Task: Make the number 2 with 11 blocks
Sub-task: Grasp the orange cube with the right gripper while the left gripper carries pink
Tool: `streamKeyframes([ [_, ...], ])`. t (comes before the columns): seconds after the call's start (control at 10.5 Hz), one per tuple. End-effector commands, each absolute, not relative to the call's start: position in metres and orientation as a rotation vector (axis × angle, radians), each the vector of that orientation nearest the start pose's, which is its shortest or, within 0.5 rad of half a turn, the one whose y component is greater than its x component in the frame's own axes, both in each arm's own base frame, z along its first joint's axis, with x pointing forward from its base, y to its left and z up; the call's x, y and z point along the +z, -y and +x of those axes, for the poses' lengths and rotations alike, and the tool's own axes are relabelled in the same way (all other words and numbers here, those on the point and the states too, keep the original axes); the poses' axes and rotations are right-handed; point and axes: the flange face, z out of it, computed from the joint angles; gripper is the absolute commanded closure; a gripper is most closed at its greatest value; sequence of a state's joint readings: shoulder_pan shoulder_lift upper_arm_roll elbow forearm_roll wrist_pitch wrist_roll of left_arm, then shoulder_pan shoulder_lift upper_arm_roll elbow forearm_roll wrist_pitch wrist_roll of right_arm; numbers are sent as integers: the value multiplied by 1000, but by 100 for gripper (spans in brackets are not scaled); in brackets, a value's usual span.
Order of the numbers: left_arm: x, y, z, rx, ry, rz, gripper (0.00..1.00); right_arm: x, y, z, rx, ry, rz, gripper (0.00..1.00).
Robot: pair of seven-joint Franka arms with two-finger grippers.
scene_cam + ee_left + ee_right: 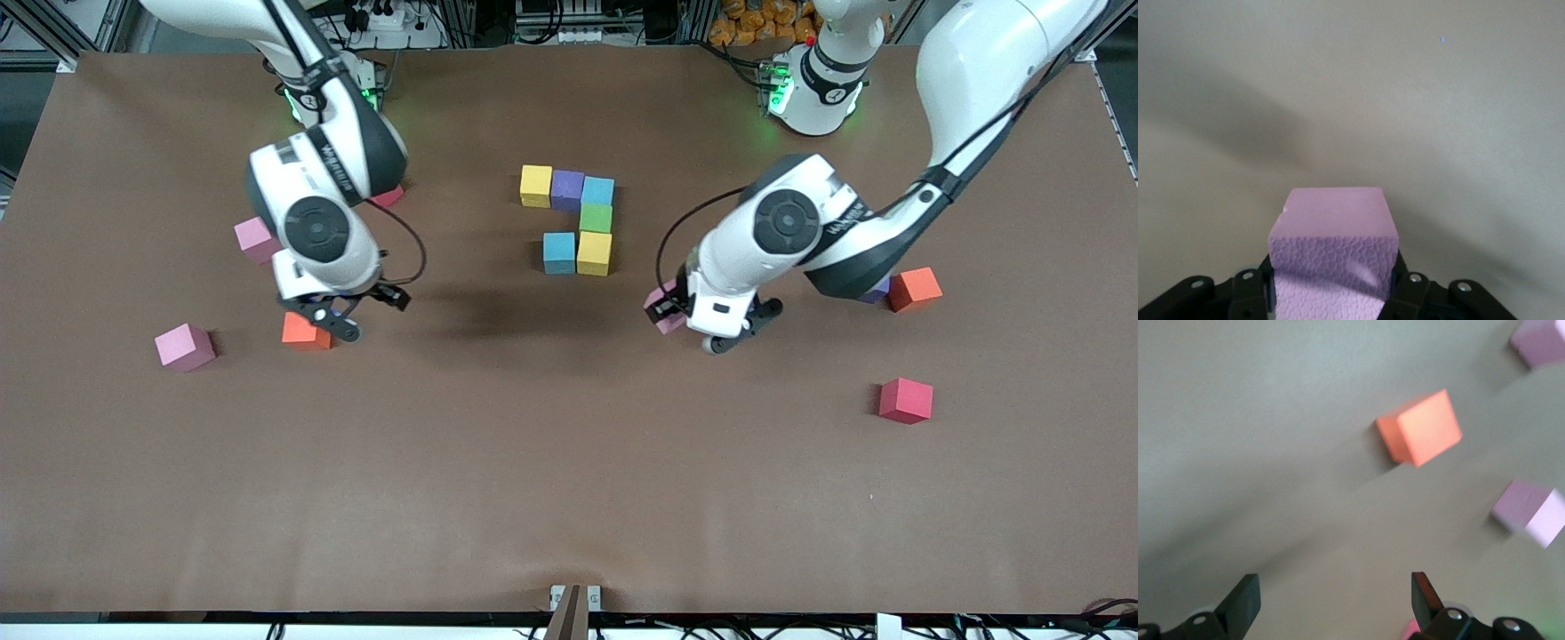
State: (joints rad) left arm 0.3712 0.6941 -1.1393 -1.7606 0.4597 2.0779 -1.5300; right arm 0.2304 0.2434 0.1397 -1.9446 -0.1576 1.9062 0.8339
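The left gripper (677,313), right of frame centre, is clamped on a pink foam cube (1333,235). The right gripper (348,313), fingers spread wide and empty, hangs over an orange foam cube (303,332) at left. The partial number 2 (576,222), six mixed-colour cubes, sits upper centre. No legible writing.

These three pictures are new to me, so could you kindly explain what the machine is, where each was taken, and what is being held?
Two white robot arms work at a brown table. The large picture looks down from across the table; the other two come from cameras on each wrist. The left gripper is shut on a pink block. The right gripper hangs with its jaws open over an orange block. Mid-table, six coloured cubes begin the number 2. Loose pink, red and orange blocks lie around.
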Motion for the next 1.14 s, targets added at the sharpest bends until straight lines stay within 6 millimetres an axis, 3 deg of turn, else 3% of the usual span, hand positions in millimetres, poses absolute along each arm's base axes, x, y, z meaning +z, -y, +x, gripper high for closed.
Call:
streamKeyframes([
  [0.0, 376, 387, 526, 282, 1250, -3020, 38, 347, -132, 544, 337, -319, -3327, 0],
  [0.29, 386, 426, 507, 305, 1470, -2920, 39, 342, -45, 565, 357, 18, -3206, 0],
  [0.38, 385, 439, 497, 309, 1520, -2883, 39, 335, -27, 570, 334, 120, -3172, 0],
  [0.86, 375, 501, 460, 287, 1814, -2663, 39, 289, -22, 585, 267, 213, -3181, 0],
  [1.05, 374, 523, 447, 296, 1919, -2581, 39, 254, -21, 569, 218, 221, -3184, 0],
])
